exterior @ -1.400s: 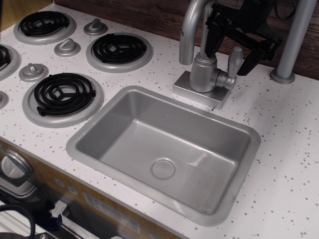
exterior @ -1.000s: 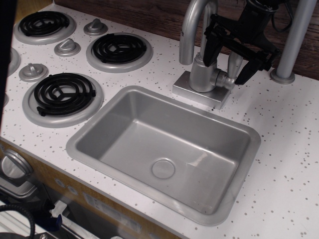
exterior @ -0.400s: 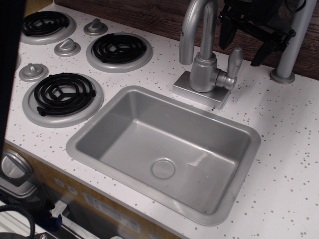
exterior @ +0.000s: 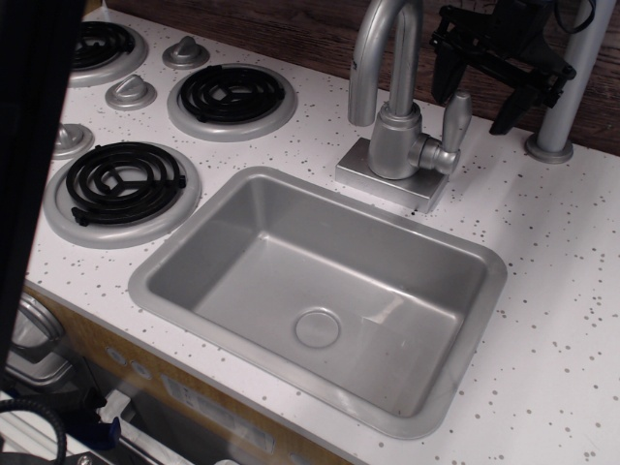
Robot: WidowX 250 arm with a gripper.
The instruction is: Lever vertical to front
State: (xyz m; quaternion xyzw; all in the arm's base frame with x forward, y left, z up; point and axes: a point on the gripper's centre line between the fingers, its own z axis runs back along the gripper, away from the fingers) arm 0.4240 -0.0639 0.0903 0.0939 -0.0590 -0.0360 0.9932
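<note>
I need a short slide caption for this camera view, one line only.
Open black tool hovering just above the upright faucet lever, beside the curved spout behind the empty sink.

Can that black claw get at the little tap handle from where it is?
Probably yes. The claw hangs open just above and behind the upright lever, with nothing between them; the spout stands off to the side.

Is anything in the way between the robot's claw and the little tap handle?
Nothing visible. The open gripper hangs just above and behind the upright lever, with only air between them. The curved spout stands off to the side.
</note>
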